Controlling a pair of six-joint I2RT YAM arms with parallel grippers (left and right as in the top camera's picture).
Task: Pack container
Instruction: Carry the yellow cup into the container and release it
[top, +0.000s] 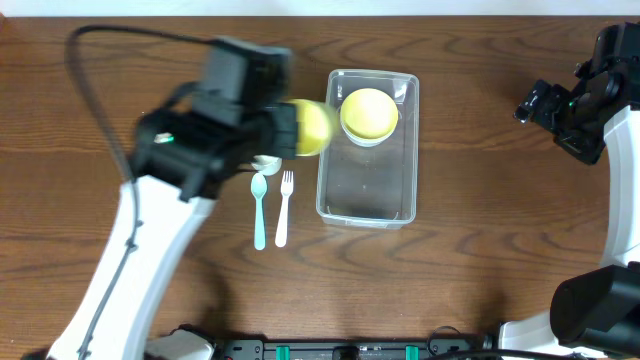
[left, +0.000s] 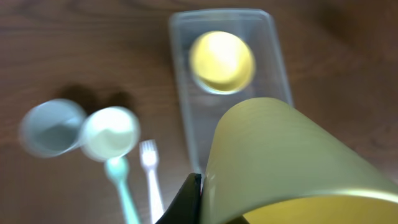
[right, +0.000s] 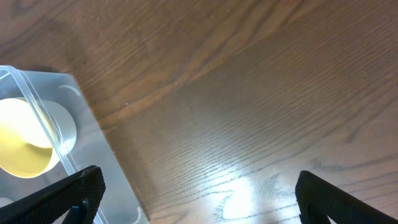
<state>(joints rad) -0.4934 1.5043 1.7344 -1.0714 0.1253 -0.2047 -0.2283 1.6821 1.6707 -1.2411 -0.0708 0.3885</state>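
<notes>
1. A clear, rectangular plastic container with rounded corners (top: 366, 198) is set lengthwise near the far edge of the brown wooden table (top: 490, 250), roughly midway between its left and right edges.
2. A round yellow bowl (top: 369, 110) is seated in a round white bowl (top: 368, 141) at the container's far end.
3. A yellow-green ribbed plastic cup (left: 280, 162) is pinched by the left gripper (top: 288, 130) at the container's far left corner; both are blurred.
4. The right gripper (right: 199, 186) is held with its fingers spread wide, near the table's right edge.
5. A pale teal plastic spoon (top: 259, 210) and a white plastic fork (top: 284, 208) are laid side by side just left of the container.
6. A small white cup (left: 111, 132) and a pale blue cup (left: 51, 127) are stood touching beyond the spoon.
</notes>
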